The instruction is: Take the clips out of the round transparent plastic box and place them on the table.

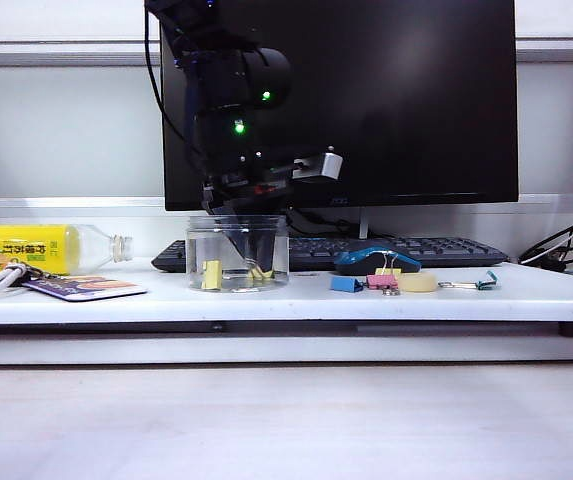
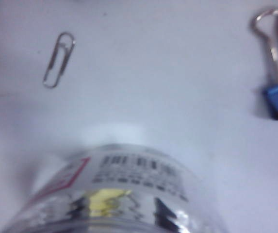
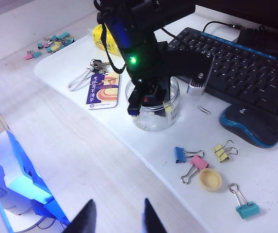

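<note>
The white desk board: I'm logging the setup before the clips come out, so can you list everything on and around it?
Round transparent plastic box: one, clear, on the table in front of the monitor.
Clips: at least two, pale yellow, inside the box; one more lies by the mouse.
Other binder clips: blue, pink, teal, right of the box.
Cap: one, pale yellow, beside the pink clip.
Paper clip: one, silver, near the box.
Mouse: one, blue and black.
Keyboard: one, black.
Monitor: one, black, off.
Bottle: one, yellow label, lying down.
Keys with card: one set.
Left gripper: reaching into the box.
Right gripper: open, off the table's front.
</note>
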Robot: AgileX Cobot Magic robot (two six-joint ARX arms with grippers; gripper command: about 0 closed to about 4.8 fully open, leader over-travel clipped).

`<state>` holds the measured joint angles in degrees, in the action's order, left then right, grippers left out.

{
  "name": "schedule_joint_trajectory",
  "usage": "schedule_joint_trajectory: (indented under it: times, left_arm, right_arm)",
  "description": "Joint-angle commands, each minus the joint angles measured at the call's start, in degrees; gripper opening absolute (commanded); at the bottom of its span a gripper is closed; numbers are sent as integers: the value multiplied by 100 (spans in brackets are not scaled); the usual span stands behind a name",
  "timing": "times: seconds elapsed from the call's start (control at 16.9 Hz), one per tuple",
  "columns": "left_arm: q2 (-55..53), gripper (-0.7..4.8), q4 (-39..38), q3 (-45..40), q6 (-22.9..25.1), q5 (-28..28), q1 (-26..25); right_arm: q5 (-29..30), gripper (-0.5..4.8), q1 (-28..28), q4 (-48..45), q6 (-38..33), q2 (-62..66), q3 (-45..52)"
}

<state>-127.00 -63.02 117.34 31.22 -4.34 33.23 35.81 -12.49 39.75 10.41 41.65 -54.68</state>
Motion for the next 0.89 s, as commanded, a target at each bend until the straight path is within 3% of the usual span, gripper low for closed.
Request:
schedule_joint_trajectory:
  times: [0.06,0.12,0.24,0.35,0.53,0.65,0.89]
  left_arm:
    - [-42,150,-57,0,-13,116,42]
    - [-59,91,-57,0,-13,118,42]
    - [-83,71,-48,0,0,186,57]
    - [-83,12,-13,2,0,201,70]
    - [-81,1,2,15,2,264,92]
    - [9,-5,-52,33,2,608,120]
    - [223,-5,-55,33,-22,629,127]
  right_arm:
    - [42,126,-7,-98,13,-20,-17]
    - [44,126,-7,-98,13,-20,-17]
    - [59,126,-7,-98,13,-20,-17]
    - [59,126,-7,-98,13,-20,-17]
    - [59,126,-7,-101,13,-20,-17]
    - [85,126,-7,-98,11,-20,-15]
    - [190,126,-7,-101,13,-20,-15]
